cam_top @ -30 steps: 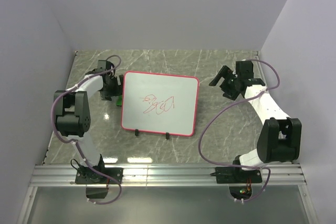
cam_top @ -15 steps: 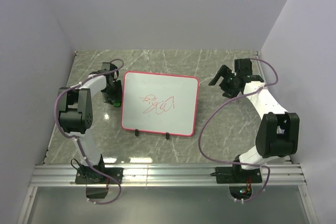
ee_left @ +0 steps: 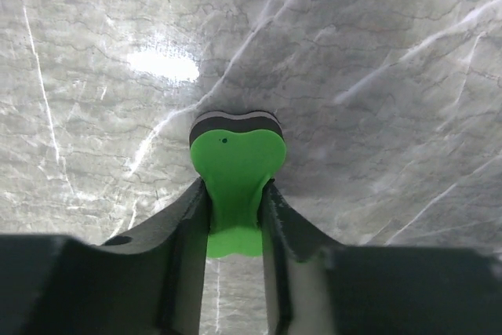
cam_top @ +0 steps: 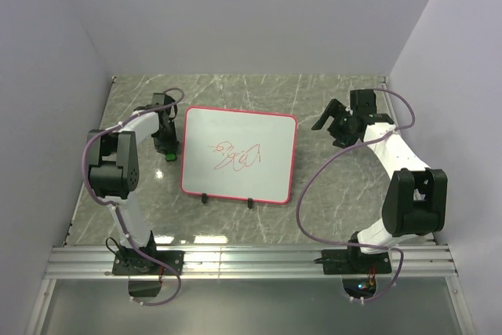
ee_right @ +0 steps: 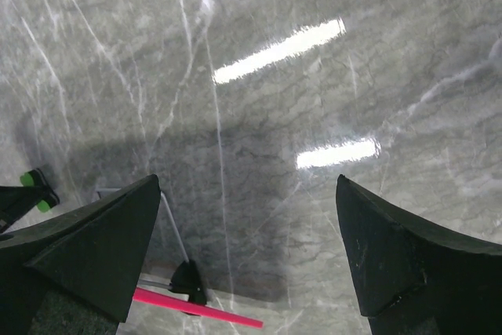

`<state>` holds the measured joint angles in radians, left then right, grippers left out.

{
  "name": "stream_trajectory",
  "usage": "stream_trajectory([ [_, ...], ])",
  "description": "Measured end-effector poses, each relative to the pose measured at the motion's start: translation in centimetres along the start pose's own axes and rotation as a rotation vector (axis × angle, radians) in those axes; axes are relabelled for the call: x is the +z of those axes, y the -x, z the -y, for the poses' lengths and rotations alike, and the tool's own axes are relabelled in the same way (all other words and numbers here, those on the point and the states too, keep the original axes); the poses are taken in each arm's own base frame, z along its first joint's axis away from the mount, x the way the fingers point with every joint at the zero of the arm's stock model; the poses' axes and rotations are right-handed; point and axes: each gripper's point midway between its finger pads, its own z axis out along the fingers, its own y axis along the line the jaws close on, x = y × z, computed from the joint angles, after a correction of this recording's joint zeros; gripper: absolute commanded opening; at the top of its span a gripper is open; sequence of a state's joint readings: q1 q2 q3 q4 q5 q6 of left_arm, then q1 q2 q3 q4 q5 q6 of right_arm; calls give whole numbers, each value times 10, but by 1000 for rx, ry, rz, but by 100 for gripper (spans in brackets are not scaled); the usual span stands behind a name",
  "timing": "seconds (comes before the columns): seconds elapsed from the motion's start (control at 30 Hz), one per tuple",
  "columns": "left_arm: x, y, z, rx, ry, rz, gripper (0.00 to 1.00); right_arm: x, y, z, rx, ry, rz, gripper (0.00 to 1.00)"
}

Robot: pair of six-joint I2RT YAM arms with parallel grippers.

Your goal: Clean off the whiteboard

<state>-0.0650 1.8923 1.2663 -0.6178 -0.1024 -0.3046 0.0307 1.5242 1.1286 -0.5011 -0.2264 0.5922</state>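
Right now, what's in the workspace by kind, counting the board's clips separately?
Whiteboard: 1
Green eraser, gripped by the left end effector: 1
Black clips on the whiteboard's near edge: 2
Total: 4

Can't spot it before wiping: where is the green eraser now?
The green eraser is clamped in the left gripper, just left of the whiteboard in the top view.

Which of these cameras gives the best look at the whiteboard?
The top external view: the whole whiteboard, red scribble included, is in sight. The right wrist view catches only a sliver of its pink frame; the left wrist view shows none of it.
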Motion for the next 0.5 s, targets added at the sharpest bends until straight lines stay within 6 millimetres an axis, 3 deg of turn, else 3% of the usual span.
stream_trajectory([
  [0.07,0,0,0,-2,3,0,20,0,-4,2,1,-2,-8,100],
  [0.13,0,0,-1,-5,9,2,22,0,-6,3,-2,1,-13,100],
  [0.17,0,0,-2,-6,11,1,31,0,-7,2,-5,8,-17,100],
  [0.37,0,-1,-6,-11,34,-3,57,-1,-6,-13,-18,85,-23,100],
  [0.5,0,-1,-9,-19,50,-5,56,-2,-5,-20,-23,123,-24,100],
])
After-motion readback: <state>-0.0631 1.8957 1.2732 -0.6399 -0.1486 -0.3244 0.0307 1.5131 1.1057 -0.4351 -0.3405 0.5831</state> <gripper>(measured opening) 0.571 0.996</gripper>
